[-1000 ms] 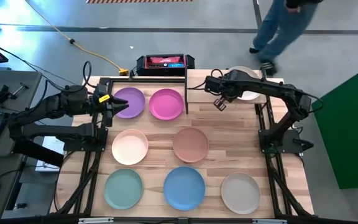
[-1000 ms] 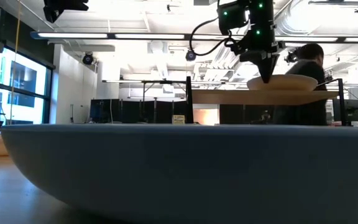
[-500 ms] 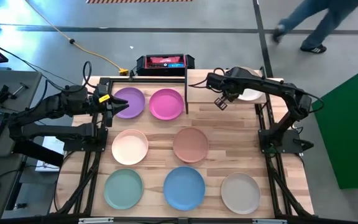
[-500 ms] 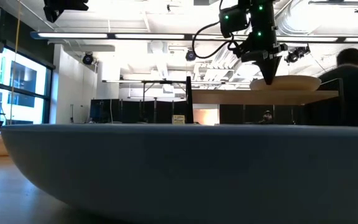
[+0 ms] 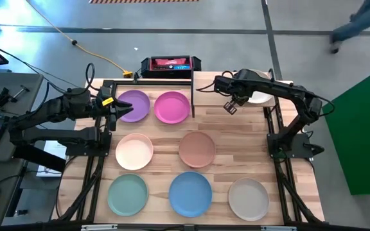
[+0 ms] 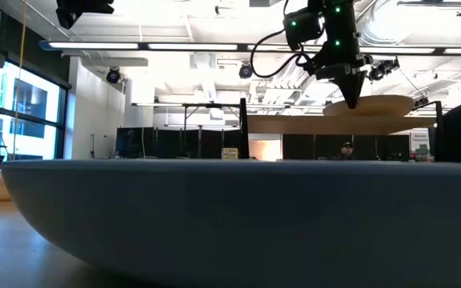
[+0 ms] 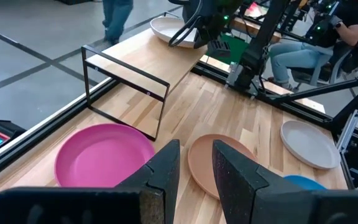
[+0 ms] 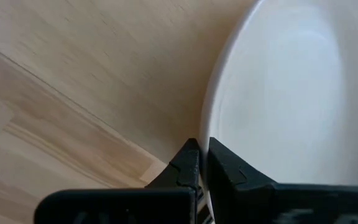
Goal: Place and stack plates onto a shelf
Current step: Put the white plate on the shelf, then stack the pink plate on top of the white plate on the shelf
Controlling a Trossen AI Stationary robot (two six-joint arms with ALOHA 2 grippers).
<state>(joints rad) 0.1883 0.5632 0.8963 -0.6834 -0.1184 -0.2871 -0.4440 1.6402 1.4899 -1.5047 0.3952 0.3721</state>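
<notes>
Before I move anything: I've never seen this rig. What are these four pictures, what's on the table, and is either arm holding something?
Two robot arms work at a wooden table, each ending in a two-finger gripper. One picture looks straight down from above, one looks level across the tabletop, and one comes from a camera on each wrist.

On the table lie seven plates: purple, pink, peach, brown, green, blue and beige. The blue one fills the foreground of the level view.

The right gripper pinches the rim of another beige plate over the shelf, the raised board at the table's far edge. I cannot tell whether that plate rests on the shelf.

The left gripper waits open beside the purple plate, holding nothing.
</notes>
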